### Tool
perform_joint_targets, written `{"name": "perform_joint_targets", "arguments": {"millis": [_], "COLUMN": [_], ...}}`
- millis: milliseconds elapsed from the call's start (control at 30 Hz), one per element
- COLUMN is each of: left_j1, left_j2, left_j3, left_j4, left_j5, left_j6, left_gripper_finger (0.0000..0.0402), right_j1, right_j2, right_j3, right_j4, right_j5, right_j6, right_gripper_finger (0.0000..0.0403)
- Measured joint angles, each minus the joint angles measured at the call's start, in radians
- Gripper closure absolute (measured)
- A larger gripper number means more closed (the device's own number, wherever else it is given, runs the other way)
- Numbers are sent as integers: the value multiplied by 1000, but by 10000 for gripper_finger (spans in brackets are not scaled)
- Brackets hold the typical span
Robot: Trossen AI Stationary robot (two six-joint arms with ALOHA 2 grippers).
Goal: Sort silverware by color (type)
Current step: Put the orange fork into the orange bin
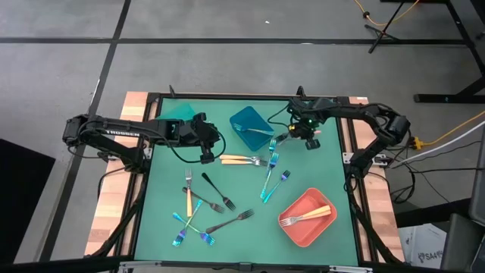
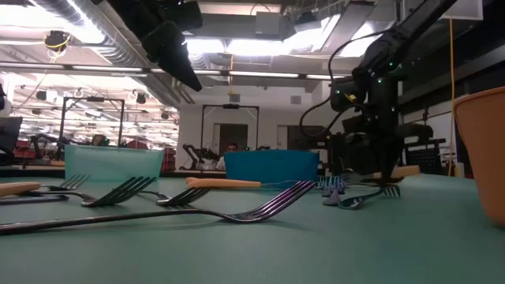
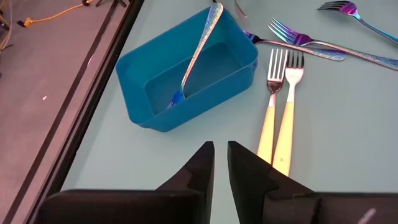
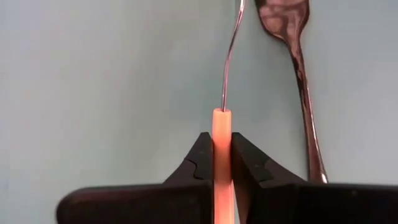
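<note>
Right gripper [image 4: 222, 152] clamped on gold-handled fork [image 4: 222, 134], near blue bin [image 1: 251, 126] at mat's far side. Left gripper [image 3: 221, 163] empty, narrow gap between fingers, beside two gold forks [image 3: 280, 93]. Other forks scattered mid-mat; two in red bin [image 1: 307, 218].

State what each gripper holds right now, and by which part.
The right gripper is shut on a gold-handled fork, pinching its handle near the neck. The left gripper holds nothing, hovering near the blue bin.
</note>
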Motion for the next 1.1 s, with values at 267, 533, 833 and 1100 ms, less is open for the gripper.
{"name": "perform_joint_targets", "arguments": {"millis": [267, 533, 833, 1100], "left_j1": [0, 0, 0, 0], "left_j2": [0, 0, 0, 0], "left_j3": [0, 0, 0, 0], "left_j4": [0, 0, 0, 0], "left_j5": [0, 0, 0, 0], "left_j6": [0, 0, 0, 0], "left_gripper_finger": [363, 363, 363, 363], "right_j1": [11, 152, 378, 583], "right_j2": [-1, -3, -5, -7], "right_j3": [91, 213, 355, 438], "right_j4": [-177, -348, -495, -580], "right_j5": [2, 96, 150, 150], "right_j6": [0, 0, 122, 284], "right_gripper_finger": [391, 391, 391, 391]}}
